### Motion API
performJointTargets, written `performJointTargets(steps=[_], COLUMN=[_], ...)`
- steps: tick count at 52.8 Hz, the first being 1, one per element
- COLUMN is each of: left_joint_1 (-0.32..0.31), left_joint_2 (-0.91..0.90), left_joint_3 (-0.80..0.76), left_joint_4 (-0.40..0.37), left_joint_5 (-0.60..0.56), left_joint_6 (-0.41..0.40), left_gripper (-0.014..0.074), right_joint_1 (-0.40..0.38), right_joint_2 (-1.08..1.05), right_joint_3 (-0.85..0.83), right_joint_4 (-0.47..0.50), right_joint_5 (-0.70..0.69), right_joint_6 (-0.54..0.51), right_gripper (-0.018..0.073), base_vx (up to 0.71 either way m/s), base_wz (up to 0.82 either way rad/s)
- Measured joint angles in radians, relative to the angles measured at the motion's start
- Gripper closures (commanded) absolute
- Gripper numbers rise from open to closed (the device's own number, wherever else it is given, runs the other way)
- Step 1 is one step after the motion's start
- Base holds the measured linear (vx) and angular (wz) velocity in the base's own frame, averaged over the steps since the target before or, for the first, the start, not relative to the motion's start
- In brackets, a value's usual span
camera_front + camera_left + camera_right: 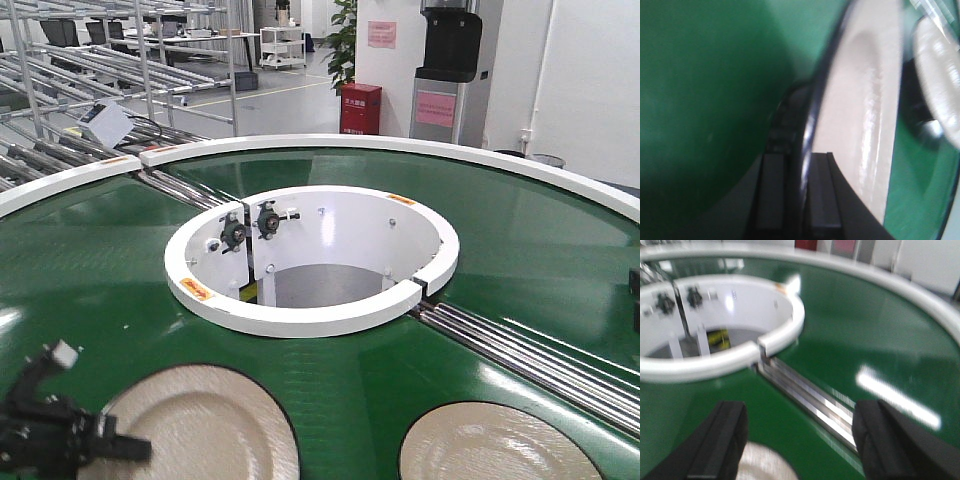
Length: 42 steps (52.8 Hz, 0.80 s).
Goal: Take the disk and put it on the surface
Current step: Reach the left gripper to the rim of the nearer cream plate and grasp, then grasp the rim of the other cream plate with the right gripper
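Note:
Two cream disks are at the near edge of the green belt, the left disk [210,425] with its left side lifted and the right disk [500,445] lying flat. My left gripper [130,448] is shut on the left disk's near-left rim. The left wrist view shows that dark rim pinched between the two fingers of the left gripper [800,162], with the cream face of the disk [865,125] to the right and the other disk [940,80] beyond. My right gripper [802,440] hangs open above the belt, and a disk's edge [762,465] shows just below it. The dark taped tabletop is out of view.
The green ring conveyor [520,240] has a white outer rim [400,145] and a white inner ring [310,320] round a central well. Steel rollers [520,355] cross the belt at the right and more rollers [175,185] at the back left. Metal racks stand behind.

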Motion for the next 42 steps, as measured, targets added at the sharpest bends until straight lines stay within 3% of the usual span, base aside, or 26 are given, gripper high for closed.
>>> performJointTargets(steps=[11,23,30,34,42], left_joint_1=[0.041,0.041,0.041,0.041,0.041], left_joint_2=[-0.186,-0.279,-0.285,-0.285,-0.285], left_joint_3=[-0.126,-0.177,-0.177,-0.177,-0.177], left_joint_4=[-0.03,-0.038,-0.022,-0.01,-0.007], left_joint_5=[0.064,0.138,0.155,0.156,0.155], left_joint_6=[-0.061,-0.073,-0.073,-0.073,-0.073], left_gripper=[0.0604,0.0604,0.0604,0.0604,0.0604], right_joint_1=[0.0,0.0,-0.019,-0.075,-0.27], right_joint_2=[0.13,0.378,0.506,0.566,0.645], right_joint_3=[-0.158,-0.234,-0.237,-0.237,-0.238], right_joint_4=[0.072,0.311,0.387,0.43,0.551], right_joint_5=[0.287,0.462,0.501,0.521,0.528], right_joint_6=[0.012,-0.199,-0.282,-0.318,-0.407], right_gripper=[0.0148,0.015,0.015,0.015,0.015], base_vx=[0.0,0.0,0.0,0.0,0.0], base_wz=[0.0,0.0,0.0,0.0,0.0])
